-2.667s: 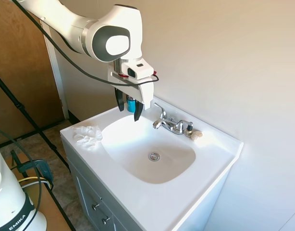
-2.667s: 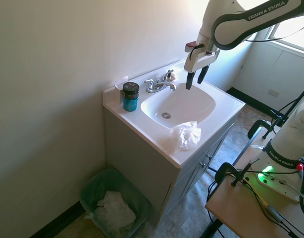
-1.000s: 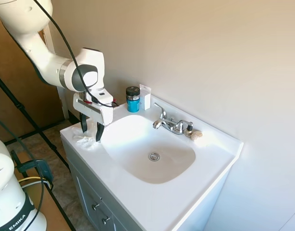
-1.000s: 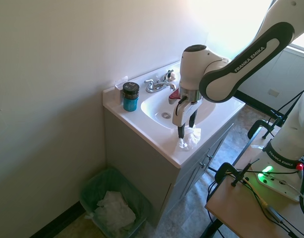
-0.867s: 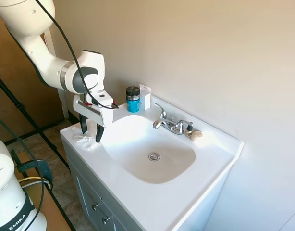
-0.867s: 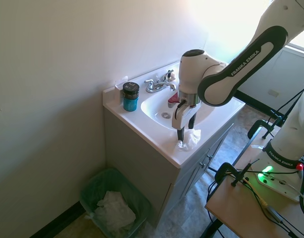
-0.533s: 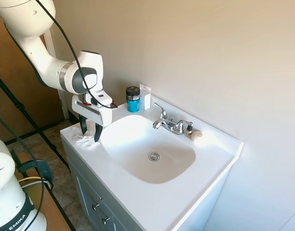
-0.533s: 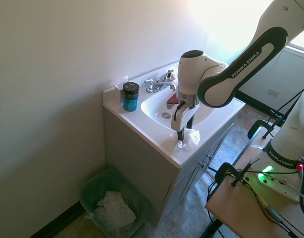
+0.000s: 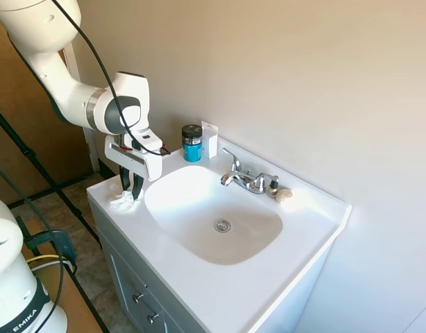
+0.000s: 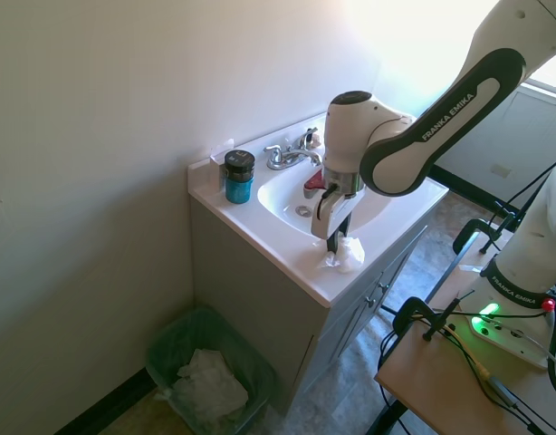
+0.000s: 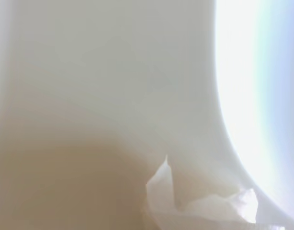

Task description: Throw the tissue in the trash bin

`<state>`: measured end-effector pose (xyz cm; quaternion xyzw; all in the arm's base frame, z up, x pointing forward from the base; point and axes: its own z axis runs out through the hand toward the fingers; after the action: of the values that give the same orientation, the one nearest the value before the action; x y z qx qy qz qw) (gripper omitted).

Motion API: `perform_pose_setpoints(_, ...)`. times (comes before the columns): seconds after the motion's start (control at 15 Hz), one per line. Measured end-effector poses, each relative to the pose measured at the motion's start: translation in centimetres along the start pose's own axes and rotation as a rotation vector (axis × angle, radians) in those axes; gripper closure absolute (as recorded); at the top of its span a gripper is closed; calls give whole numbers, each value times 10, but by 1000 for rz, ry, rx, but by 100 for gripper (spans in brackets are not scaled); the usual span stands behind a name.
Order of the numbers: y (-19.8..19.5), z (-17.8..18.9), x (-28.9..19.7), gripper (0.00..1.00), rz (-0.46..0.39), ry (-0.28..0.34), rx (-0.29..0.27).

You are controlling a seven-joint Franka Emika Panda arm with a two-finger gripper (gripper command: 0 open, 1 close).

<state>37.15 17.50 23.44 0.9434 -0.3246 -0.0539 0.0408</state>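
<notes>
Both fingers (image 9: 132, 187) closing around tissue (image 9: 121, 200) — countertop (image 9: 213, 291).

You have: one tissue (image 10: 345, 256), one trash bin (image 10: 208, 372), one blue jar (image 9: 192, 143), one faucet (image 9: 245, 177), one shell-like lump (image 9: 284, 195).

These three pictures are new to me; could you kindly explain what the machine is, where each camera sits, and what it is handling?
It is a white robot arm ending in a two-finger gripper. Two room cameras watch the bathroom sink counter from opposite sides; the third rides on the wrist, looking down closely. The gripper is closing on a crumpled white tissue at the counter's front corner. A blue jar, faucet and beige lump sit behind the basin. The trash bin stands on the floor beside the cabinet.
</notes>
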Motion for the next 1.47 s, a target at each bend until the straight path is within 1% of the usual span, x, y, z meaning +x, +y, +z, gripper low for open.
perform_pose_setpoints(0.27,-10,-13,6,100,6,8,18)
perform_pose_setpoints(0.47,-26,-36,13,100,12,11,27)
perform_pose_setpoints(0.6,-45,-59,12,100,13,29,43)
perform_pose_setpoints(0.73,-74,-89,1,100,1,63,75)
perform_pose_setpoints(0.87,-109,-105,-18,100,-19,104,92)
perform_pose_setpoints(1.07,-173,-98,-41,100,-52,137,88)
perform_pose_setpoints(1.27,-230,-83,-51,100,-79,134,67)
perform_pose_setpoints(1.33,-243,-78,-51,0,-77,130,58)
perform_pose_setpoints(1.47,-262,-62,-51,0,-76,119,39)
